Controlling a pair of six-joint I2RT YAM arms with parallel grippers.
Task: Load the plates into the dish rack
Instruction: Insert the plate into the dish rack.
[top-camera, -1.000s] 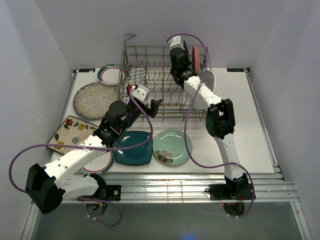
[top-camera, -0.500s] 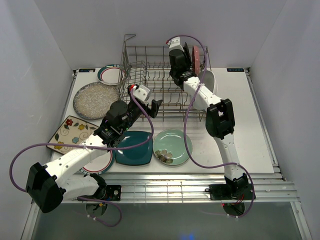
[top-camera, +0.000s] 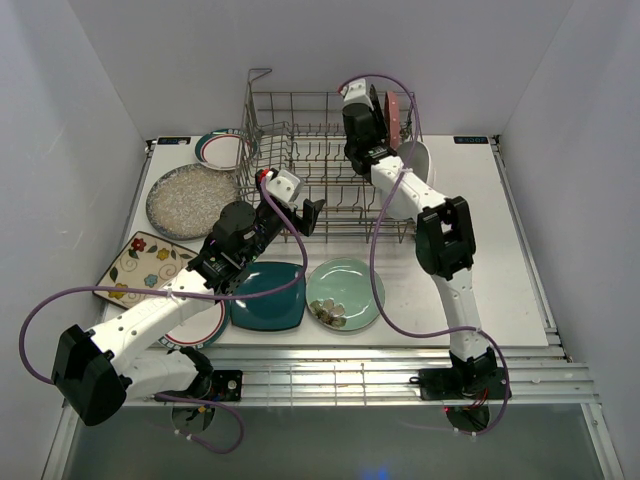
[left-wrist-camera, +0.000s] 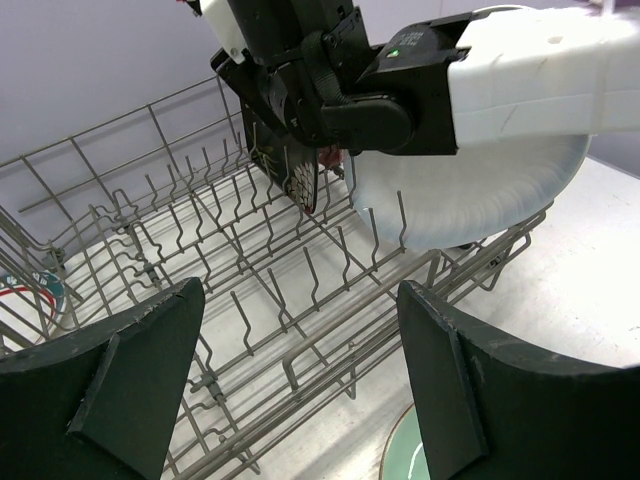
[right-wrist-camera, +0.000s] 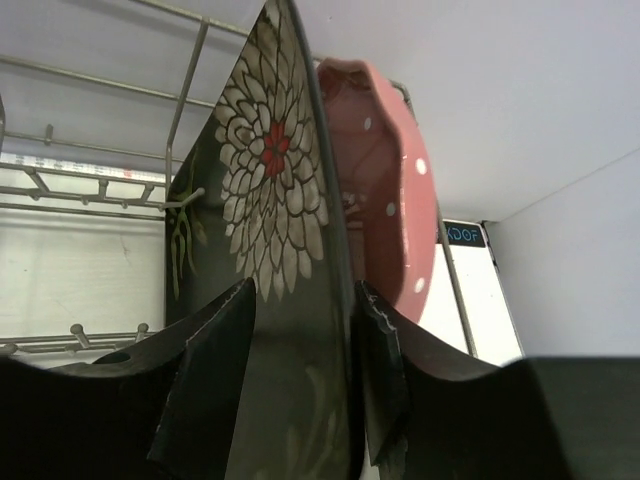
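The black plate (right-wrist-camera: 270, 180) is straddled by the right gripper (right-wrist-camera: 303, 310), standing on edge between its fingers, long axis rising away from the fingertips. Whether it is pinched or loose cannot be told. The pink plate (right-wrist-camera: 385, 170) is seen just beyond the right finger, inside the rack (right-wrist-camera: 185, 80). The left gripper (left-wrist-camera: 298, 330) is spread wide, empty, well apart.

Dish rack (top-camera: 320, 165) sits at twelve o'clock on the table (top-camera: 500, 250). Inside, at its three o'clock end, the floral plate (right-wrist-camera: 270, 200) stands upright, with the scalloped plate (right-wrist-camera: 385, 190) just right of it and the oval plate (left-wrist-camera: 480, 190) nearer. Out at ten o'clock there's a rimmed plate (top-camera: 215, 150), with the speckled plate (top-camera: 190, 200) before it. Square plate (top-camera: 260, 310) at seven, round plate (top-camera: 350, 280) just beside it at six.
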